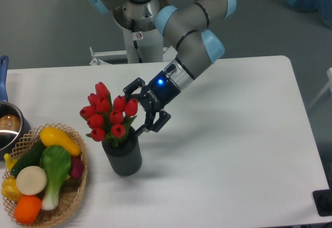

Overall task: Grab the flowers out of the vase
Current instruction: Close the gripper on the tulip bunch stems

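The flowers (108, 117), a bunch of red tulip buds with green stems, stand in the dark grey ribbed vase (123, 158) at the left middle of the white table. My gripper (133, 110) reaches in from the upper right at a slant, level with the buds. Its jaws are spread wide, one finger above the rightmost bud and the other down by the stems at the vase mouth. It looks open, with the right edge of the bunch between the fingers. The stems inside the vase are hidden.
A wicker basket (79, 185) of vegetables sits just left of the vase at the front left corner. A metal pot (7, 127) with a blue handle stands at the left edge. The arm's base rises behind the table.
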Robot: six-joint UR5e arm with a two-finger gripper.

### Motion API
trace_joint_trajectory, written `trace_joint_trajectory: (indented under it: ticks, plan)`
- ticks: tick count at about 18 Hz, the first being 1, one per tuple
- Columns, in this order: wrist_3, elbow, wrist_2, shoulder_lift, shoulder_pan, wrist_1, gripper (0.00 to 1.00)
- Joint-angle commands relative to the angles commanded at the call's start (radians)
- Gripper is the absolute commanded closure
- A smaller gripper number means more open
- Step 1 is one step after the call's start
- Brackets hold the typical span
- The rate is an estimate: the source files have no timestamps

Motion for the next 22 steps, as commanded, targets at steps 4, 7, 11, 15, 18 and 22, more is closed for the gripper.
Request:
trace_joint_trajectory:
  ticks: [4,7,11,15,18,22]
  plan:
    - [-0.014,0.002,-0.011,0.005,0.0,0.0,0.0]
    - [-0.023,0.003,-0.012,0.006,-0.011,0.0,0.0]
    - [-0.022,0.008,-0.015,0.005,-0.02,0.001,0.0]
    - [-0.023,0.009,-0.015,0.002,-0.041,0.012,0.0]
    - [-0.023,0.008,-0.023,0.0,-0.043,0.012,0.0]
    - [-0.023,0.005,-0.054,-0.002,-0.052,0.012,0.0]
